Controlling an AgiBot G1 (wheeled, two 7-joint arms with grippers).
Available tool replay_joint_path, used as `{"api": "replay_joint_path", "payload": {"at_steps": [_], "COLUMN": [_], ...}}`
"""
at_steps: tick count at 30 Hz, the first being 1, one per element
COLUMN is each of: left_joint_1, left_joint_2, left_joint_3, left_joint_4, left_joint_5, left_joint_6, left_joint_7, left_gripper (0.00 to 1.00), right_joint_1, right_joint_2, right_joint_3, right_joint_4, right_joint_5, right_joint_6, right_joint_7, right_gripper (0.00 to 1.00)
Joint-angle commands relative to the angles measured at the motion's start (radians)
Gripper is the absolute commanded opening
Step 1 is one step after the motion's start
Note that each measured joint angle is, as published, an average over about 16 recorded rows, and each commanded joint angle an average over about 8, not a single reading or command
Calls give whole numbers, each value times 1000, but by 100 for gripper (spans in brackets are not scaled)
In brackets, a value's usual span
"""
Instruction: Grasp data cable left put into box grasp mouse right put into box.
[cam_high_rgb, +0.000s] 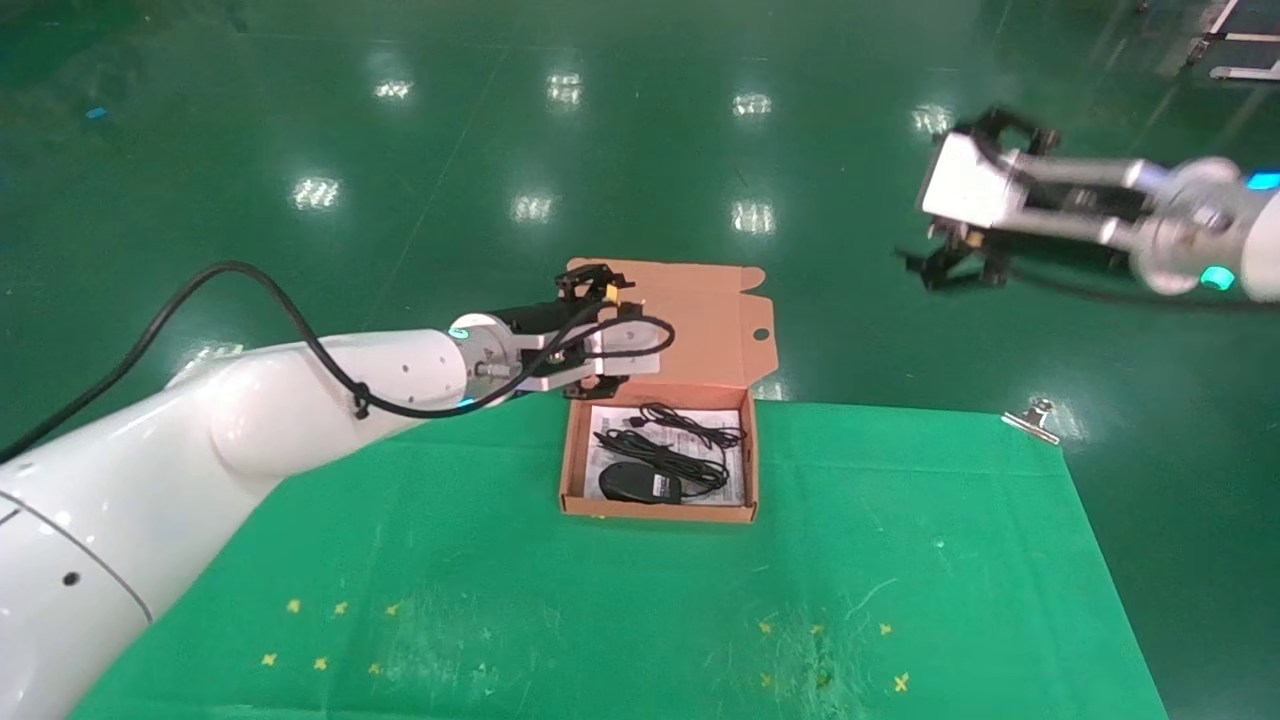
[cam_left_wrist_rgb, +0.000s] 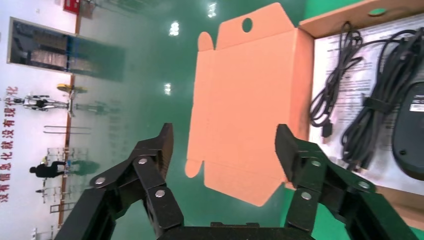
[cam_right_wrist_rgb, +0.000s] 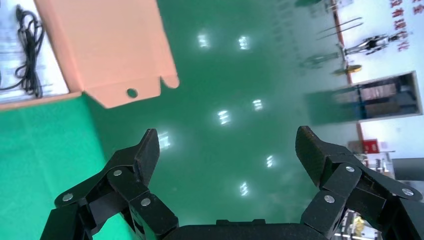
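The box (cam_high_rgb: 657, 513) stands open at the far edge of the green cloth, its flap lid (cam_high_rgb: 700, 320) folded back. Inside lie the black mouse (cam_high_rgb: 638, 483), the bundled data cable (cam_high_rgb: 665, 458) and the mouse's thin cord (cam_high_rgb: 695, 425), all on a white printed sheet (cam_high_rgb: 736, 490). My left gripper (cam_high_rgb: 612, 335) is open and empty, hovering by the lid's left side, beyond the box's far left corner. The left wrist view shows the open gripper (cam_left_wrist_rgb: 224, 145) before the lid (cam_left_wrist_rgb: 250, 100), with the data cable (cam_left_wrist_rgb: 380, 107) and mouse (cam_left_wrist_rgb: 410, 132) beside it. My right gripper (cam_high_rgb: 942, 192) is open and empty, raised high at the far right.
The green cloth (cam_high_rgb: 600, 610) covers the table, with yellow cross marks near its front. A metal clip (cam_high_rgb: 1033, 418) holds its far right corner. Shiny green floor lies beyond the table. The right wrist view (cam_right_wrist_rgb: 227, 150) shows mainly floor and part of the lid (cam_right_wrist_rgb: 105, 45).
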Motion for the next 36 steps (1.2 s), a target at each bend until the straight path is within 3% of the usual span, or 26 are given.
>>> {"api": "replay_joint_path", "payload": {"at_steps": [1,33,36], "left_joint_1": [-8,283,297], "left_joint_2": [1,-423,-443], "left_joint_3": [1,-465,-487], "left_joint_4": [4,-348,-365], "left_joint_5": [2,-577,-605], "left_joint_6": [-5,618,648], "left_joint_7": [-2,-180,-189], "left_gripper": [100,100,100], "right_joint_1": [12,-433,-454], "right_joint_2": [-5,71,75], "right_joint_3": [2,584,611], "right_joint_4": [-3,116,122], "right_joint_5": [-7,496,519], "right_joint_6": [-5,-580,-607], "right_joint_7": [-7,-58,-60], "right_gripper": [100,100,100]}}
